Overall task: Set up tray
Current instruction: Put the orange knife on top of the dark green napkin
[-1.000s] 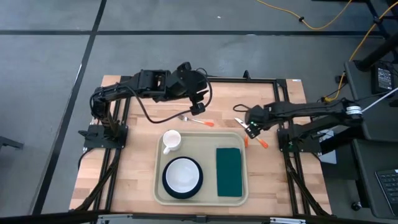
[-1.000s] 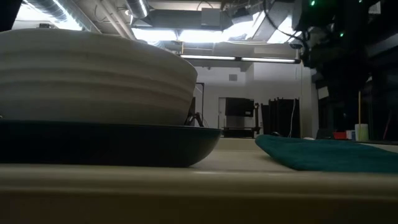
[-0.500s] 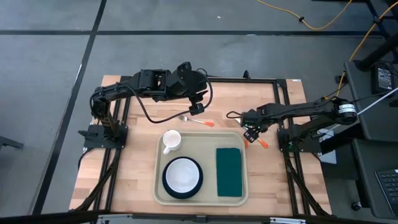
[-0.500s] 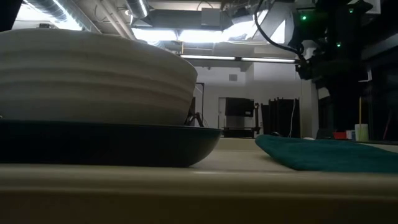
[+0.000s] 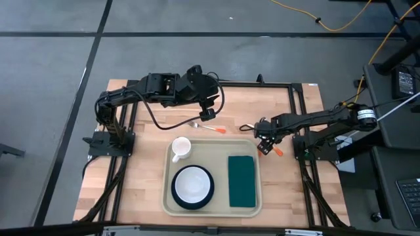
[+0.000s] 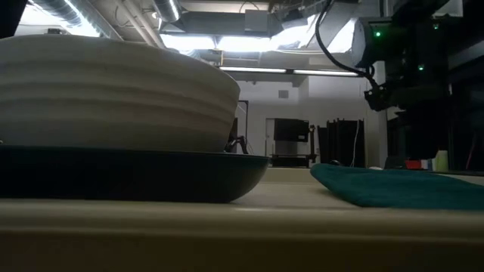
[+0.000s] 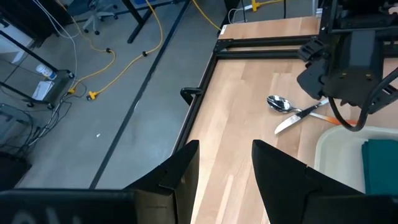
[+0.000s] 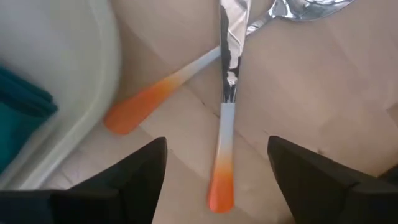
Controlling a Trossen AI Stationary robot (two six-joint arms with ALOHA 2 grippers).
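Observation:
The beige tray (image 5: 168, 172) lies near the table's near edge. It holds a white cup (image 5: 180, 148), a dark plate with a white bowl (image 5: 192, 186) and a green napkin (image 5: 241, 180). A knife (image 8: 224, 118) and a spoon (image 8: 186, 78), both orange-handled, lie crossed on the wood by the tray's far right corner (image 5: 270, 150). My right gripper (image 8: 214, 186) hovers open just above them (image 5: 264, 136). An orange-handled fork (image 5: 206, 128) lies beyond the tray's far rim. My left gripper (image 5: 209, 113) waits open over the far side of the table (image 7: 225, 168).
Black frame rails (image 5: 128, 164) run along the table's left, right and far sides. Bare wood (image 5: 144, 131) lies left of the tray. In the low view the plate and bowl (image 6: 113, 113) fill the foreground, with the napkin (image 6: 393, 185) to the right.
My right gripper has come down toward the knife and spoon by the tray's far right corner, with its arm stretching lower over the table. The left arm and the things on the tray have stayed still.

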